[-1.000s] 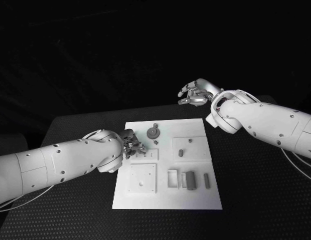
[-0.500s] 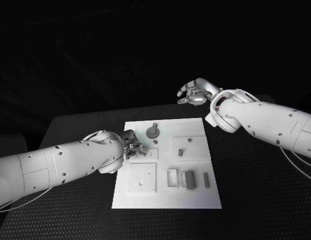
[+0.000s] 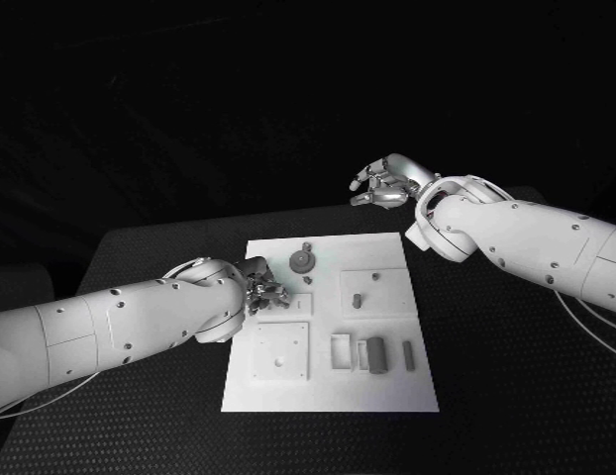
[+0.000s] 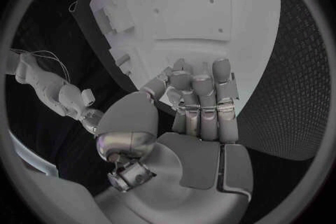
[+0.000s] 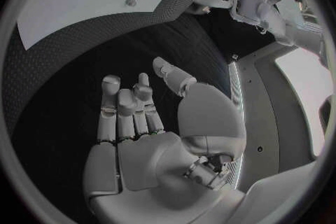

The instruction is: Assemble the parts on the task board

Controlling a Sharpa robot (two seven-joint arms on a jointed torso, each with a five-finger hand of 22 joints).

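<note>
The board (image 3: 330,322) lies flat in the middle of the table (image 3: 508,376) and serves as the landmark here. The left hand (image 3: 262,290) is held low over the board's left edge, beside the small square block (image 3: 282,303) there. In the left wrist view its fingers (image 4: 203,95) are curled toward the palm above the board; whether a small part is pinched in them cannot be told, since the fingertips hide that spot. The right hand (image 3: 382,185) is raised well beyond the board's far edge, its fingers loosely spread and nothing held, as the right wrist view (image 5: 140,123) confirms.

On the board, a round disc (image 3: 301,261) sits near the far edge, a square plate with a peg (image 3: 369,291) lies to the right of the middle, a larger square plate (image 3: 281,352) lies toward the near left corner, and a dark bar (image 3: 376,356) with a thin pin (image 3: 408,356) lies toward the near right.

Several risks are judged from this. If a part is being placed, it could be set askew, because the target is covered by the hand itself. The small square block could be nudged sideways by the curled fingers. The board appears unclamped, so it could be shifted by downward pressure near its edge, with no support given by the distant right hand.
</note>
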